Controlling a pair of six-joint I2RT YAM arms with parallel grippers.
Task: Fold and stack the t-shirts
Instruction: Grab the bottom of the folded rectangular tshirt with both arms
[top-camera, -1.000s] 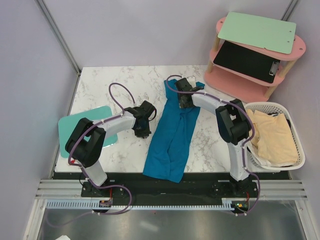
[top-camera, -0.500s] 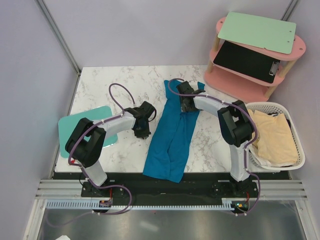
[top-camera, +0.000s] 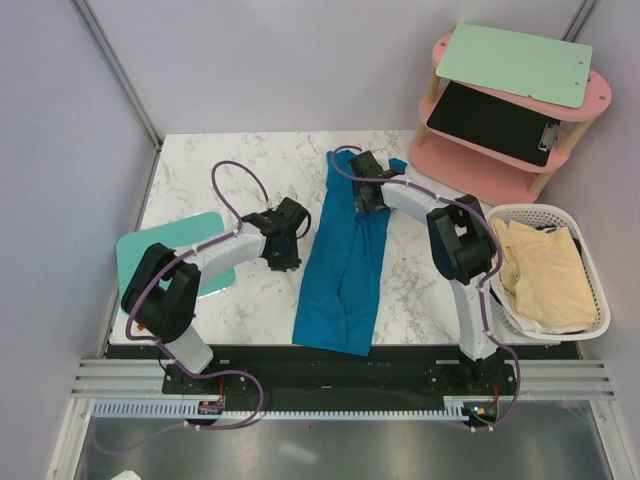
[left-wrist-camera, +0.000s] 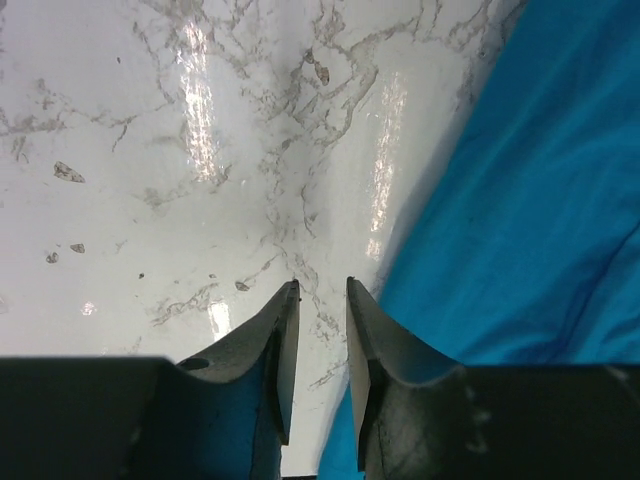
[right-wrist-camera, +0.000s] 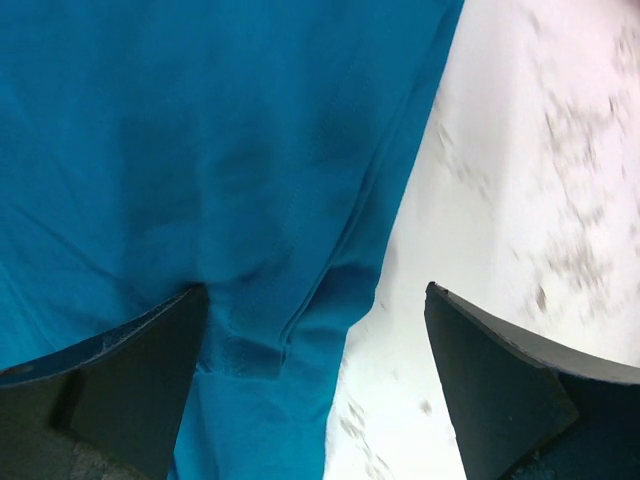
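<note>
A deep teal-blue t-shirt (top-camera: 345, 265) lies as a long narrow strip on the marble table (top-camera: 200, 170), running from the far middle to the near edge. My right gripper (top-camera: 366, 197) is open wide, low over the shirt's far right edge. In the right wrist view (right-wrist-camera: 315, 290) one finger is over the cloth (right-wrist-camera: 200, 130) and the other over marble. My left gripper (top-camera: 285, 258) sits just left of the shirt with only a narrow gap between its fingers (left-wrist-camera: 320, 285). Nothing is held, and the cloth (left-wrist-camera: 540, 200) lies beside its right finger. Pale cream-yellow shirts (top-camera: 545, 275) lie in the basket.
A white mesh basket (top-camera: 600, 320) stands at the table's right edge. A mint-green board (top-camera: 132, 255) lies at the left edge, partly under my left arm. A pink shelf (top-camera: 470, 160) at the far right holds another mint board (top-camera: 515, 65) and a black clipboard (top-camera: 495, 120).
The right gripper has shifted slightly to the far left over the shirt's top. The shirt now lies straighter. The left arm's elbow has moved a little to the left.
</note>
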